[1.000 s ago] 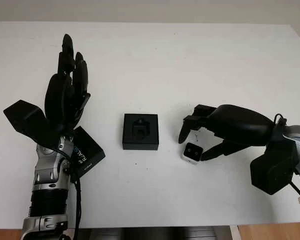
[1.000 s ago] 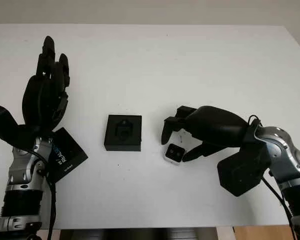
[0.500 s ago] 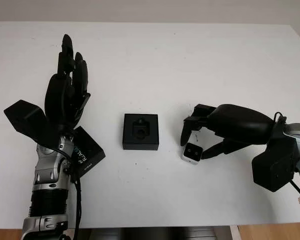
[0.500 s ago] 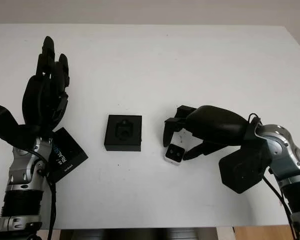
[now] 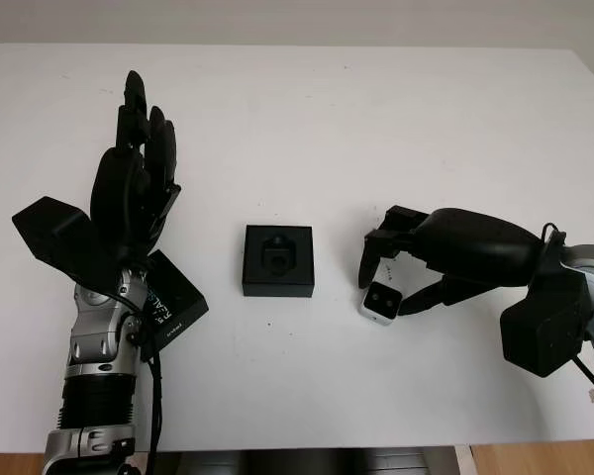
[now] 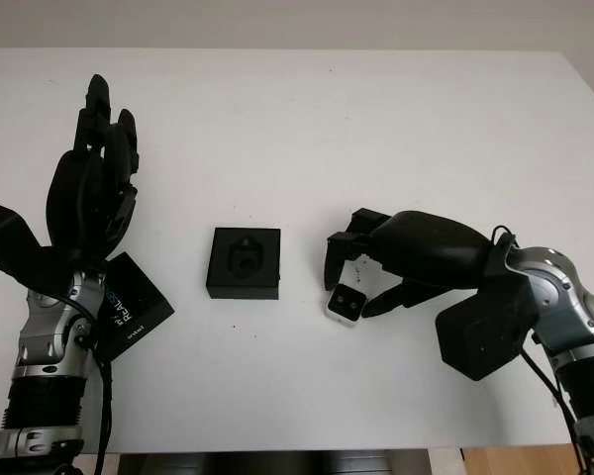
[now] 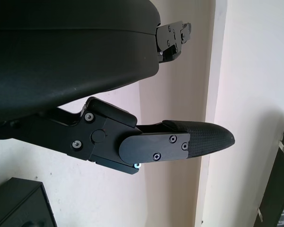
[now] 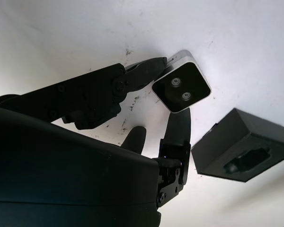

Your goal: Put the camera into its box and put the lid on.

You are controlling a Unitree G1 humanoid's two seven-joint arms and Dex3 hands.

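Observation:
The camera (image 5: pixel 381 303), a small white cube with a black two-lens face, lies on the white table to the right of the box. My right hand (image 5: pixel 386 293) reaches in from the right and is shut on it, thumb on one side and fingers (image 8: pixel 146 71) on the other. The open black box (image 5: pixel 278 259) with its moulded insert sits at the table's middle, a short gap left of the camera. Its flat black lid (image 5: pixel 175 309) lies at the left, partly under my left arm. My left hand (image 5: pixel 134 188) is open and held upright above the lid.
The white table (image 5: pixel 376 119) stretches wide behind the box and hands. Its front edge runs just below my arms. A pale wall and a dark frame (image 7: pixel 274 189) appear in the left wrist view.
My right hand's fingers have stayed around the camera, which has shifted slightly. The left hand has barely moved.

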